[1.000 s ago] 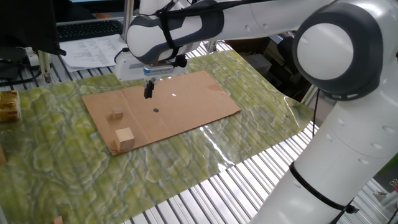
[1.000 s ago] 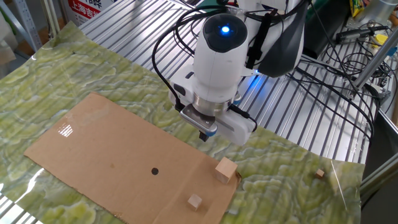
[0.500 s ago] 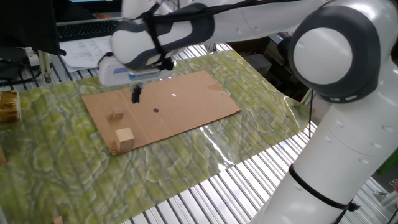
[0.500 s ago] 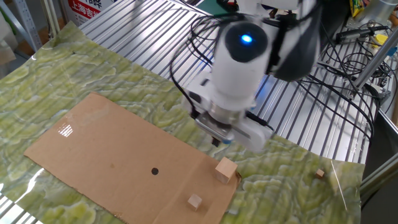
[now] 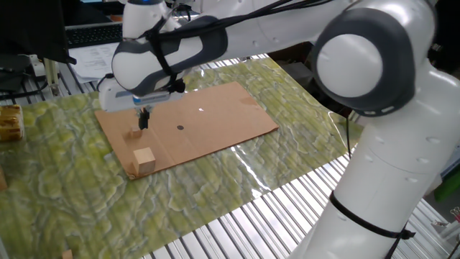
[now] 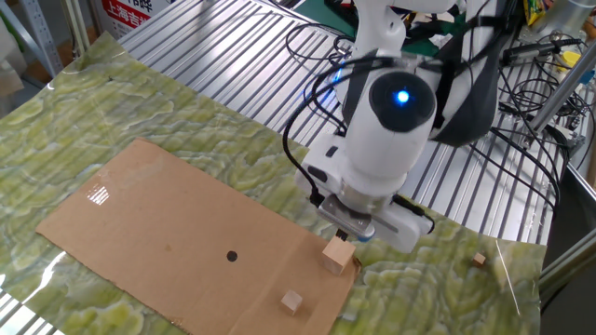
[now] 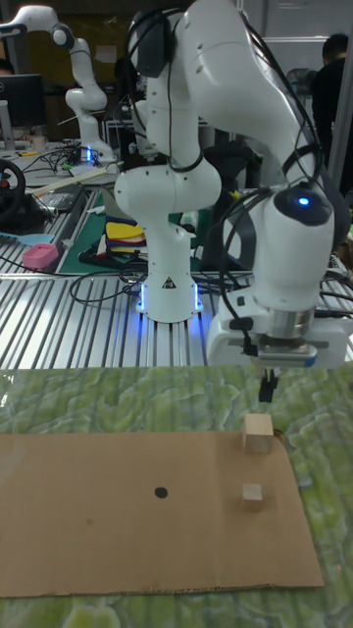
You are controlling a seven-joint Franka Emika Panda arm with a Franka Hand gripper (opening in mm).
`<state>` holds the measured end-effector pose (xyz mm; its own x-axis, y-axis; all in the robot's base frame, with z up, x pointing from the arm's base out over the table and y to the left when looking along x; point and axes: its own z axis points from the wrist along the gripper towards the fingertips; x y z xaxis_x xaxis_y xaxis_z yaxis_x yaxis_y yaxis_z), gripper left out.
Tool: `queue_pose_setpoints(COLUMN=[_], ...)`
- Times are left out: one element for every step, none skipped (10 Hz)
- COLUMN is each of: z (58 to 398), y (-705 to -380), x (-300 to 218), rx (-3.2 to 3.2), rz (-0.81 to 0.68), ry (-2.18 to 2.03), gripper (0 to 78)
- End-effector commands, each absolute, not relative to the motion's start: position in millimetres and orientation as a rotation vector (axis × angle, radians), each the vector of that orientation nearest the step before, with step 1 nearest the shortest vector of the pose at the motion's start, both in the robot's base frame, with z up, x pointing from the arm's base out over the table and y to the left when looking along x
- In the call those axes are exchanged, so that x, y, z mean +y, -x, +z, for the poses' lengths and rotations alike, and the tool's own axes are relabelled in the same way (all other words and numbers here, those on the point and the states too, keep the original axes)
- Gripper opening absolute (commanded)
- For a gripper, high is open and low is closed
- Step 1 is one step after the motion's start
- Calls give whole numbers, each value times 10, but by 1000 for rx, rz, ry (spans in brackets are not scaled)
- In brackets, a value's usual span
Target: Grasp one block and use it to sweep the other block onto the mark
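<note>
No legible text anywhere. Red-and-white sign (image 6: 130, 11) at the far left has characters too blurred to read; triangular warning sticker (image 7: 168, 285) on the robot base shows only a symbol.

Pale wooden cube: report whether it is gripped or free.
Free: the pale wooden cube sits on the brown cardboard; the gripper hovers above, not touching.

- Cardboard sheet (image 6: 168, 233): matt brown, smooth; I note one glare patch.
- Larger cube (image 7: 258, 433): pale bare wood, matt.
- Small block (image 7: 253, 497): duller brown wood.
- Table cover (image 5: 215, 194): green mottled sheet, glossy in places.
- Arm shell (image 6: 391, 130): smooth glossy white plastic.
- Tabletop (image 6: 233, 56): ribbed bare metal.
</note>
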<state>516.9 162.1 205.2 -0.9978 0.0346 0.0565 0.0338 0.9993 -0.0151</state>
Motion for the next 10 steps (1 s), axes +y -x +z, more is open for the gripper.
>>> queue_pose_setpoints(z=[1862,1856,1856,1856,1856,1856,1856,1856,1856,1856], y=[-5204,-5203,-5203,-5203,-5203,-5203,-5203,-5203,-5203,-5203], x=[1588,1586,1586,1586,1586,1586,1586,1586,1586,1586], rx=[-3097,-3100,-3100,-3097,-3071,-3027,-3021,-3025,-3031,-3038], rz=[23,23,18,9,25,34,34,34,34,33], ry=[51,51,72,116,127,113,111,119,118,110], gripper=[0,0,0,0,0,0,0,0,0,0])
